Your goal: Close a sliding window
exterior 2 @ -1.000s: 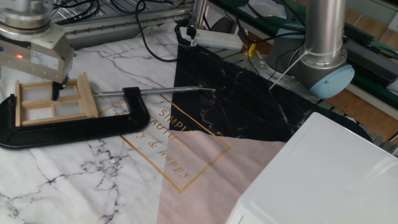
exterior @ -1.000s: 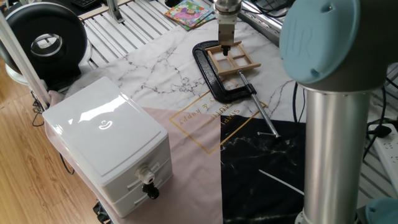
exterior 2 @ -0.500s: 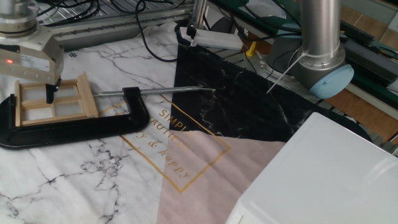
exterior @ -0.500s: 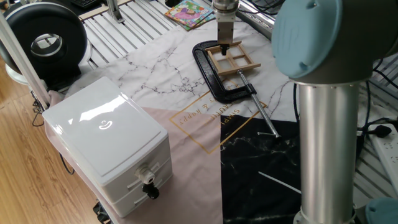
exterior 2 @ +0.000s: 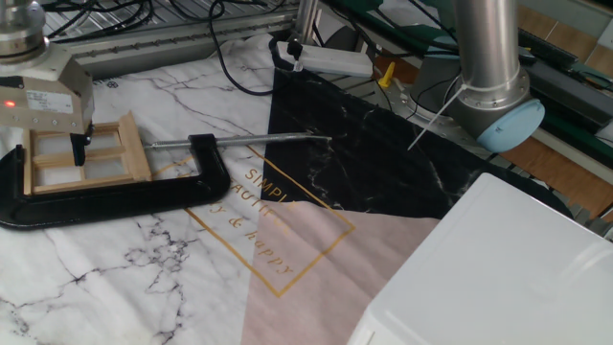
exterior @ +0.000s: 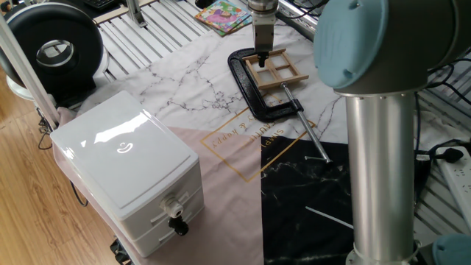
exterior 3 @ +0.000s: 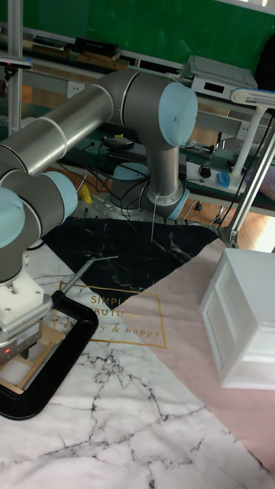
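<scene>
The sliding window is a small light-wood frame with thin bars, lying flat on the marble cloth inside the jaws of a black C-clamp. In one fixed view the sliding window lies at the far side of the table. My gripper points straight down with its narrow fingertips together, dipped into a pane near the frame's middle bar. The gripper stands over the frame's left end there. In the tall view the gripper covers most of the window.
The clamp's silver screw rod runs out over the black marble patch. A white drawer box fills the near left. A colourful picture card lies beyond the window, and a round black device is at the far left. My arm's column blocks the right.
The gripper has shifted a little along the window frame, away from the clamp's screw side, staying low in the pane. The arm's elbow has swung with it. The clamp has not moved.
</scene>
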### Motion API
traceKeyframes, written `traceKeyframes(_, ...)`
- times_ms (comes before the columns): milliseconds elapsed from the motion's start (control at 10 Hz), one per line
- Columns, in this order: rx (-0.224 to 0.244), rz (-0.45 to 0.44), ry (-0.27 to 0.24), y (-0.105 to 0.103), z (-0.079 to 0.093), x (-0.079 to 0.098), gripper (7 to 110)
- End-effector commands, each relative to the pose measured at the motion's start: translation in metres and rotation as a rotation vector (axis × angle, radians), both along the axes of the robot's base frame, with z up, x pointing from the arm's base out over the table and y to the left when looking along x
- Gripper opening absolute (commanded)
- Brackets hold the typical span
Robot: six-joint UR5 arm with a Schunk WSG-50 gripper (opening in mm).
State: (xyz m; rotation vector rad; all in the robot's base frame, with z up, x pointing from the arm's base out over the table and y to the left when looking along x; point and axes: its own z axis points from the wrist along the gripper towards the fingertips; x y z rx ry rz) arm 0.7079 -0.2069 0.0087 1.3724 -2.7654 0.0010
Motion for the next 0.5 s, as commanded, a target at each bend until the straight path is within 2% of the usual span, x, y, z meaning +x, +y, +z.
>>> traceKeyframes(0,0.043,0.046,0.008,0.0061,-0.0019,0.0034,88)
traceKeyframes(200,0.046,0.057,0.005,0.0064,-0.0040,0.0050,88)
traceKeyframes(400,0.079,0.080,0.032,0.0139,-0.0068,-0.0010,88)
